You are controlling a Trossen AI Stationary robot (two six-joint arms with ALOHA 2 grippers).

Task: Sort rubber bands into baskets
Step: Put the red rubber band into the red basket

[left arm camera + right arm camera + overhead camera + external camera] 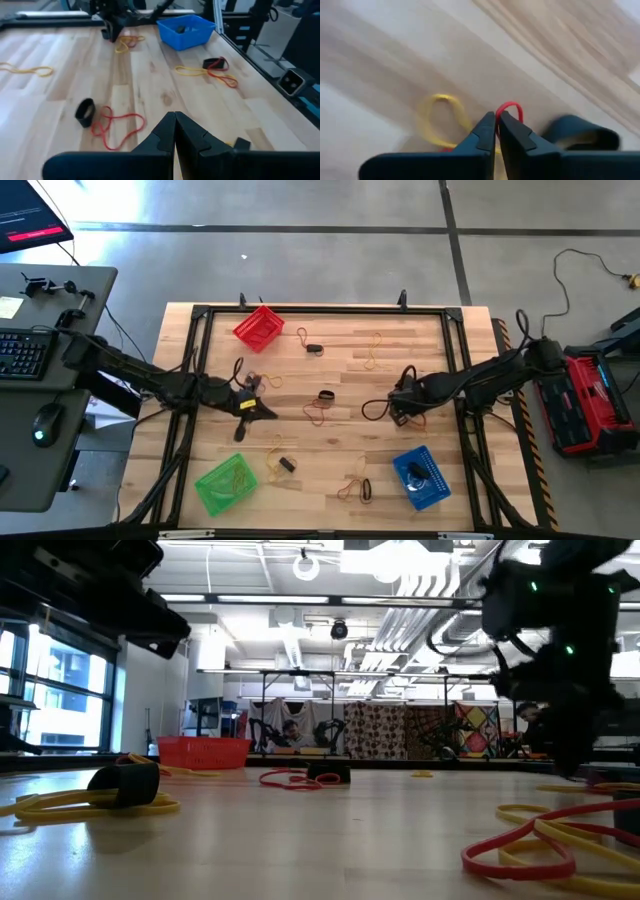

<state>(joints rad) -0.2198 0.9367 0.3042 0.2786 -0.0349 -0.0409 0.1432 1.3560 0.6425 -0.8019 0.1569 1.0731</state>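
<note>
Rubber bands lie scattered flat on the wooden table (pixel 330 370). They are tan-yellow (pixel 373 360), reddish-orange (pixel 318 414) and thicker black (pixel 326 396). The red basket (pixel 258 327) stands far left, the green basket (pixel 226 483) near left and the blue basket (pixel 420 476) near right. My left gripper (pixel 255 408) is left of centre, above the table. Its fingers (pixel 175 125) are shut with nothing showing between them. My right gripper (pixel 400 405) is right of centre, low over a cluster of bands. It is shut on a reddish-orange band (pixel 510 107), beside a yellow band (pixel 440 120) and a black one (pixel 580 132). My right gripper pinches the reddish-orange band between its two fingertips, coming from above and slanting down. A small loop of the band (pixel 512 106) shows just past the tips. The fingers hide the rest of it. Whether the band is clear of the table, I cannot tell.
A black band with a red one (pixel 85 111) lies just ahead of my left gripper. Another black, red and yellow cluster (pixel 215 65) lies toward the table's near edge. A dark metal frame (pixel 325 310) runs round the table's edges. A desk with a keyboard (pixel 25 350) stands to the left.
</note>
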